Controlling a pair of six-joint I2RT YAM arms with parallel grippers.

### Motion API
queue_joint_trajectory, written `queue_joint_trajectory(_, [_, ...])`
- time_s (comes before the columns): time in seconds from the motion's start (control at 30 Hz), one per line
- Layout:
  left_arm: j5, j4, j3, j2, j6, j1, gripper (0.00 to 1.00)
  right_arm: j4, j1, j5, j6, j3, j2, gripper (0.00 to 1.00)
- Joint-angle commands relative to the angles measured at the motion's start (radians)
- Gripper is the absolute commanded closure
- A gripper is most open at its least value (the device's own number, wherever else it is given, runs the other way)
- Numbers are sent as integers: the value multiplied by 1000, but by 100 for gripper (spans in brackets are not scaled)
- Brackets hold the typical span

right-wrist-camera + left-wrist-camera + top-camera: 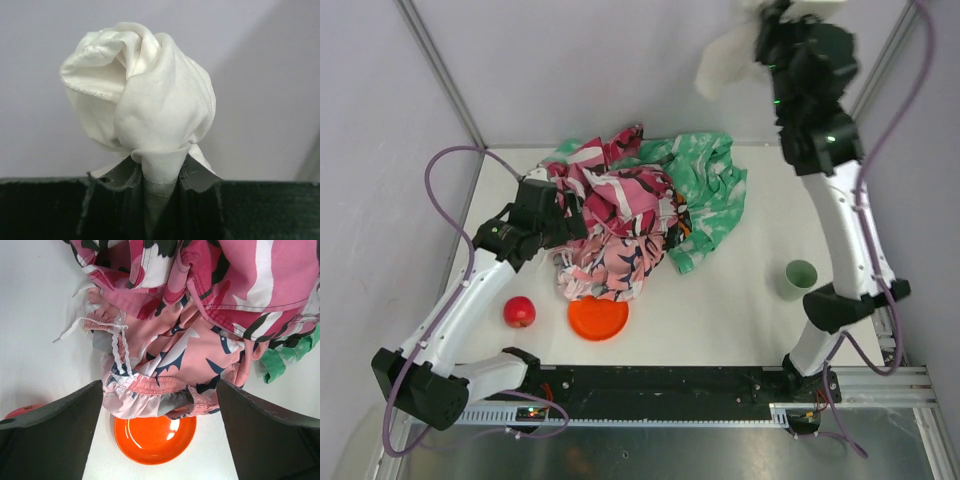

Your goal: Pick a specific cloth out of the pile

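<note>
Jaws of the right gripper (160, 182) are pinched tight on the cloth (142, 95). It is a small, plain white piece of soft fabric with a stitched hem, and it bunches into a rounded bundle just beyond the fingertips. In the top view the cloth (723, 62) hangs from those jaws high in the air, well apart from the pile (630, 215) below them. A pale wall (260, 75) is all that shows behind it.

Jaws of the left gripper (159, 390) stand wide apart and grip nothing. The near edge of the pile (200, 315) lies between and beyond them, with a white drawstring trailing on the left side.

There is one white cloth and one pile. The pile holds pink patterned cloth (615, 265) and green speckled cloth (710, 190). There is also one orange dish (155, 437), one red fruit (519, 311) and one green cup (800, 278).

The orange dish sits just under the left jaws, touching the pile's hem, and the red fruit lies off to their left. Bare table (730, 305) opens to the right of these jaws, between the pile and the green cup. The right jaws have free air all round, though they are close to the back wall.
</note>
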Motion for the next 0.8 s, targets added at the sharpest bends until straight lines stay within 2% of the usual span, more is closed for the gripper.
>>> queue_joint_trajectory(0.0, [-9, 23, -21, -17, -19, -8, 0, 128, -81, 191, -189, -15, -44, 100])
queue_joint_trajectory(0.07, [-14, 24, -23, -20, -21, -8, 0, 106, -148, 187, -162, -51, -66, 100])
queue_joint_trajectory(0.17, [-19, 25, -25, -26, -24, -8, 0, 36, -283, 72, -36, -135, -109, 100])
queue_joint_trajectory(0.33, [-32, 25, -32, -34, -28, -8, 0, 31, -490, -78, 148, -423, -174, 100])
queue_joint_trajectory(0.47, [-36, 26, -31, -32, -30, -8, 0, 57, -571, -134, 195, -633, -140, 100])
queue_joint_trajectory(0.67, [-36, 25, -40, -34, -30, -8, 0, 40, -642, -250, 301, -747, -16, 100])
queue_joint_trajectory(0.73, [-34, 25, -45, -40, -32, -8, 0, 35, -649, -263, 316, -759, 17, 89])
queue_joint_trajectory(0.77, [-33, 25, -47, -44, -33, -8, 0, 23, -650, -269, 317, -756, 31, 79])
